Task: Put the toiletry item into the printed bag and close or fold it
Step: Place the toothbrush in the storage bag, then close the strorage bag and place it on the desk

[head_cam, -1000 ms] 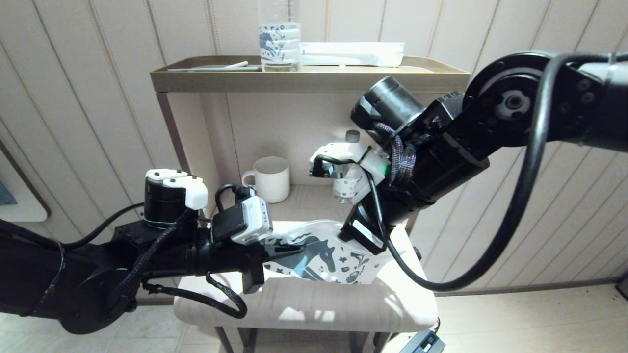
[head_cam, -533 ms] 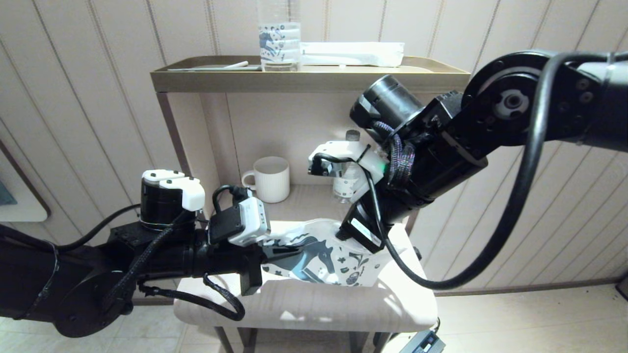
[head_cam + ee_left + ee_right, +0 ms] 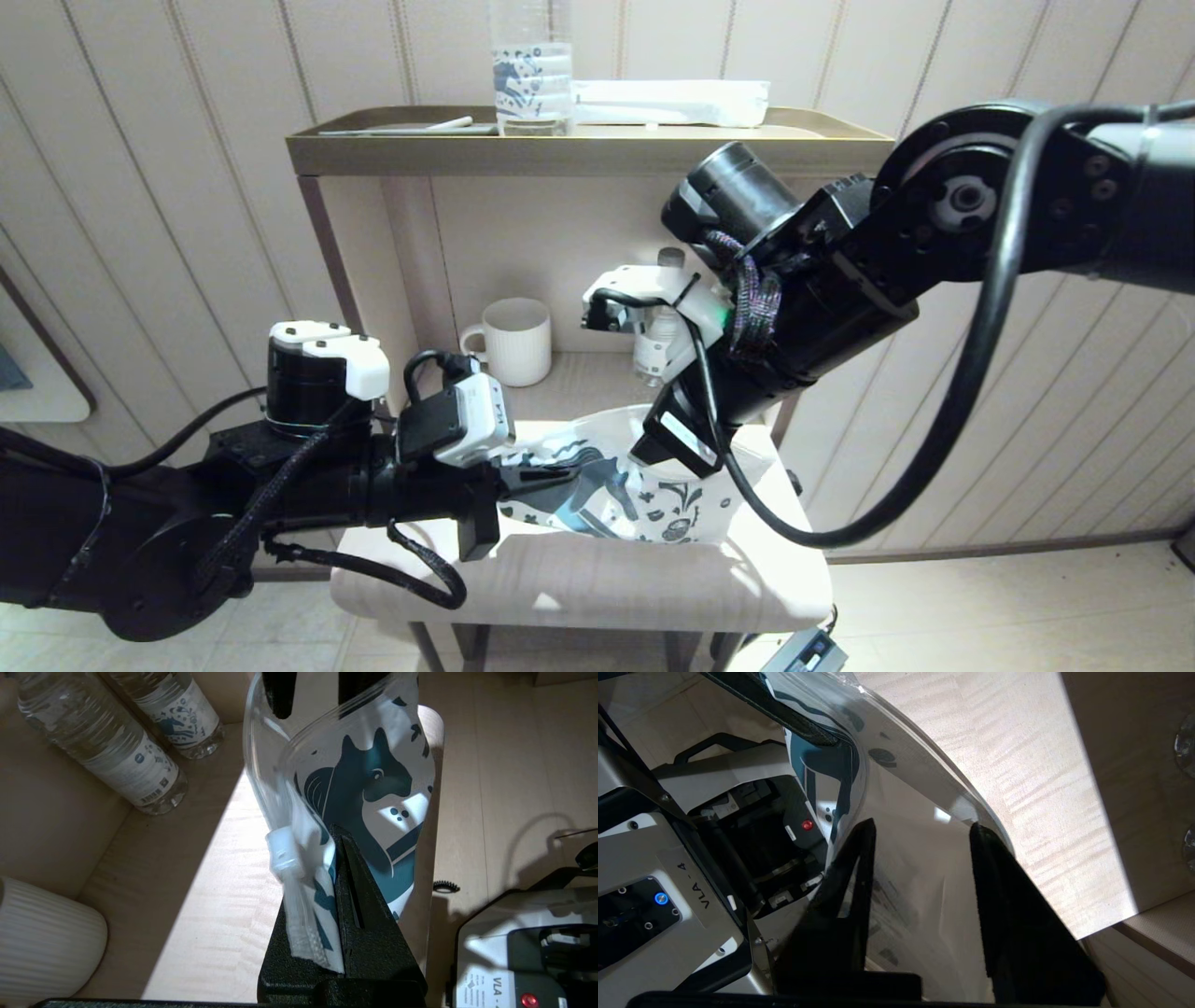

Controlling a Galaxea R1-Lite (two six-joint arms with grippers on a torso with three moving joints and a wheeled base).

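The printed bag (image 3: 621,495), white with a teal horse, hangs over the lower shelf with its mouth open. My left gripper (image 3: 534,481) is shut on the bag's corner (image 3: 310,914), just below the white zip slider (image 3: 282,851). My right gripper (image 3: 653,450) reaches down from the right and stands open, both fingers (image 3: 859,858) inside the bag's mouth (image 3: 924,788) with nothing between them. A slim white stick, the toiletry item (image 3: 448,122) by its look, lies on the top tray. I cannot tell whether anything lies in the bag.
The gold top tray (image 3: 588,149) also carries a clear horse-print bottle (image 3: 532,79) and a long white packet (image 3: 667,101). On the lower wooden shelf (image 3: 579,569) stand a white ribbed mug (image 3: 515,341) and water bottles (image 3: 107,751).
My right gripper has moved a little down and left, deeper into the bag's mouth, and the bag's upper edge has bulged up. The left gripper has kept its hold.
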